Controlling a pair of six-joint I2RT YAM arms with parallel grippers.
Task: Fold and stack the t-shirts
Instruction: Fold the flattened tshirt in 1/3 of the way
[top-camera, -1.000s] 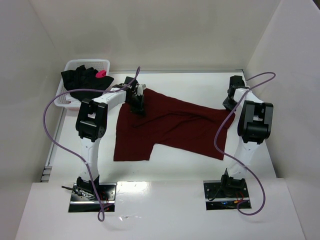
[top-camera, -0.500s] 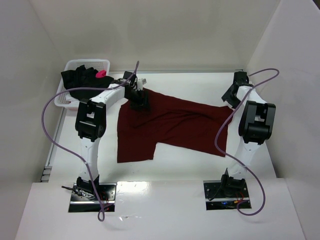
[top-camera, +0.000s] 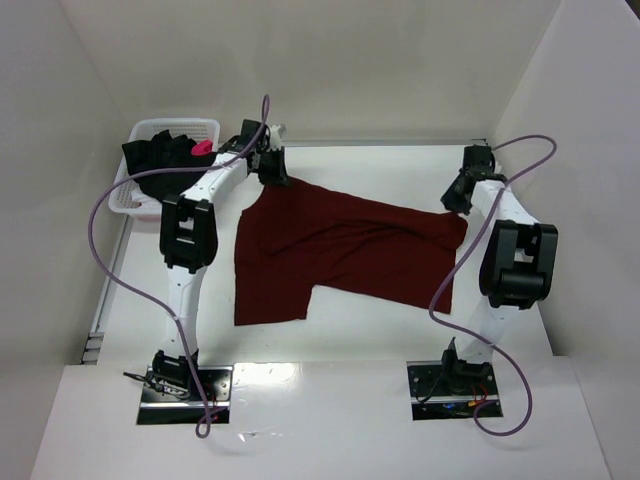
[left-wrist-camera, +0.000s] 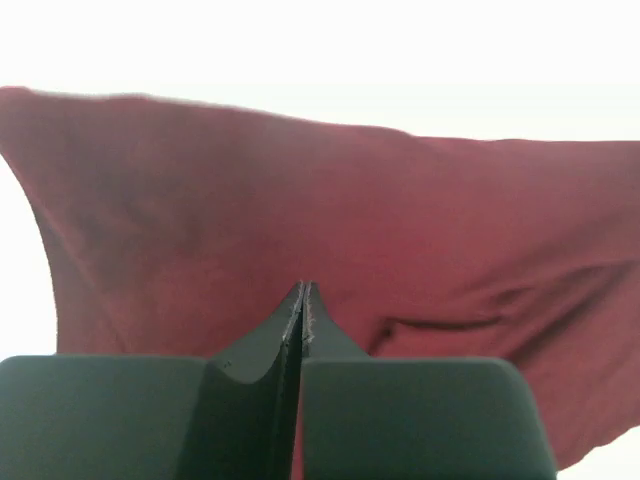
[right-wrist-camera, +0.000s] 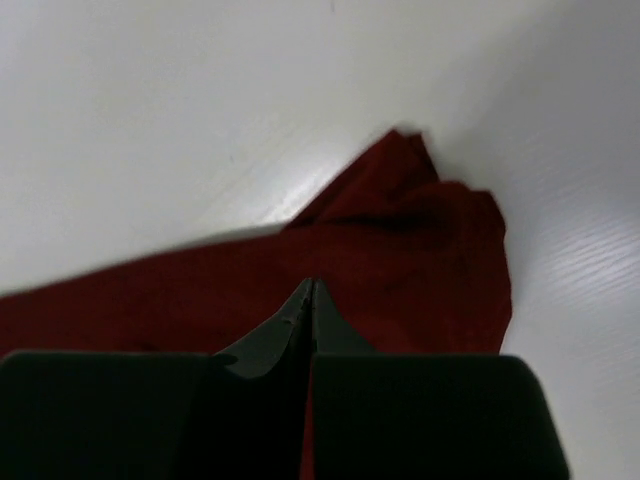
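Note:
The maroon t-shirt (top-camera: 340, 245) lies spread across the middle of the table, under both grippers. My left gripper (top-camera: 274, 172) is shut and empty above the shirt's far left part, close to the basket. In the left wrist view the shut tips (left-wrist-camera: 303, 290) have maroon cloth (left-wrist-camera: 300, 200) beyond them and a red sliver between the fingers. My right gripper (top-camera: 460, 198) is shut and empty above the shirt's far right corner; the right wrist view shows its tips (right-wrist-camera: 312, 285) over bunched cloth (right-wrist-camera: 410, 240). The black t-shirt (top-camera: 165, 162) with a pink mark (top-camera: 202, 147) lies crumpled in the basket.
A white mesh basket (top-camera: 128, 203) stands at the far left corner of the table, with the black shirt hanging over its rim. White walls enclose the table at the back and on both sides. Purple cables loop from both arms.
My left gripper has moved toward the far wall without the shirt. The right gripper has moved slightly, without the shirt's corner.

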